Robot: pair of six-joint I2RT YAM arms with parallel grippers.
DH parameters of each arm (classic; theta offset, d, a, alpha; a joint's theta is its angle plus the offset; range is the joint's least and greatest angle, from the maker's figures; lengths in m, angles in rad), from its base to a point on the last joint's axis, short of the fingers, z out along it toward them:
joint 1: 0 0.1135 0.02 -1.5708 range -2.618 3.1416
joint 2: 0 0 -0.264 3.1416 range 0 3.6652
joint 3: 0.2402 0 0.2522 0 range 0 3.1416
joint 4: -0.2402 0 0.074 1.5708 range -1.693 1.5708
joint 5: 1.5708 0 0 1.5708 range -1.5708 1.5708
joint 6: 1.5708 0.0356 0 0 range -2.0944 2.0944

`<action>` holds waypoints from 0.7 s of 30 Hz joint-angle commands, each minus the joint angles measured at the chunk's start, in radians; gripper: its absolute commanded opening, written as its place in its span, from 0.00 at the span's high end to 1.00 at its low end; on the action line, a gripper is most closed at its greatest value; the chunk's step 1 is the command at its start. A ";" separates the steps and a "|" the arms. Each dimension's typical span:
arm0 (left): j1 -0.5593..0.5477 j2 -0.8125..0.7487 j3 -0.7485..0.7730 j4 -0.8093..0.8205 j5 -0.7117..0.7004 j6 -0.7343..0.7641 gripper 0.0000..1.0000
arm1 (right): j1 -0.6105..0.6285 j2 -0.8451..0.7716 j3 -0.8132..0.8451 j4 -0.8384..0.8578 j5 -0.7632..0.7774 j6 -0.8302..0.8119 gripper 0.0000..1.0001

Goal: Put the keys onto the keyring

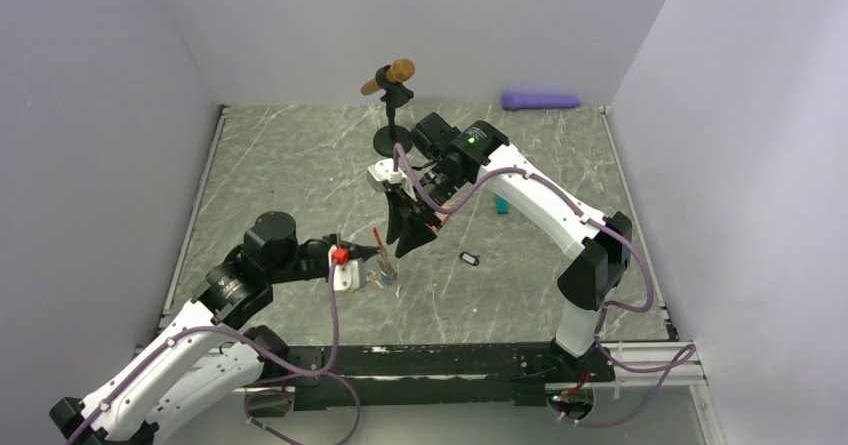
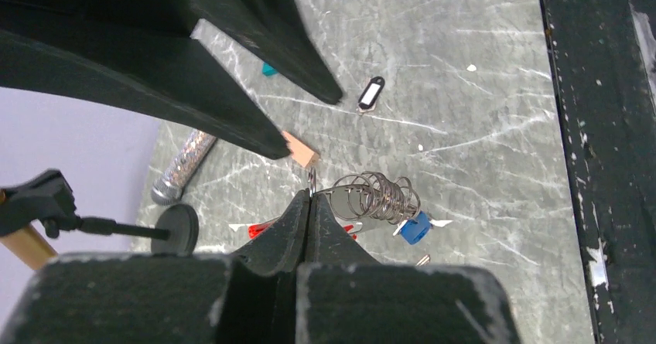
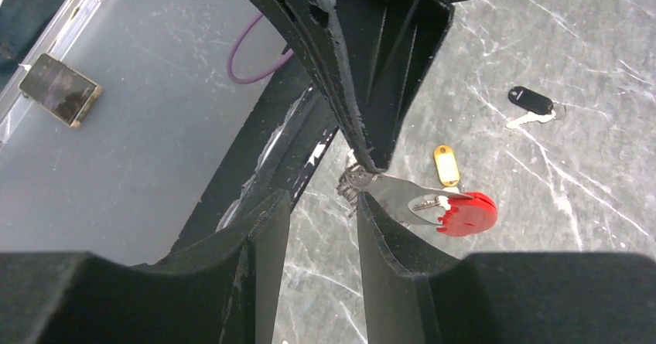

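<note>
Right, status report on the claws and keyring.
Left claw shut on keyring. Right claw open beside it. Black-tagged key loose on table. No obstruction seen.

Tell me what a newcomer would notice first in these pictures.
Mid-table the two hands meet tip to tip: the left hand is shut on the keyring, and the right hand hovers open right beside it. A black-tagged key lies alone on the table to their right. A purple tube sits by the back wall.
</note>
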 commanded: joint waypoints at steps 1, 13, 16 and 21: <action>-0.003 -0.097 -0.078 0.048 0.137 0.199 1.00 | -0.006 -0.034 0.010 -0.045 -0.054 -0.054 0.58; -0.007 -0.179 -0.140 0.065 0.179 0.302 1.00 | -0.019 -0.043 -0.023 -0.067 -0.035 -0.112 0.53; -0.009 -0.190 -0.146 0.075 0.184 0.297 1.00 | -0.020 -0.043 -0.026 -0.066 -0.033 -0.117 0.53; -0.008 -0.202 -0.162 0.113 0.202 0.268 1.00 | -0.025 -0.043 -0.030 -0.069 -0.027 -0.124 0.52</action>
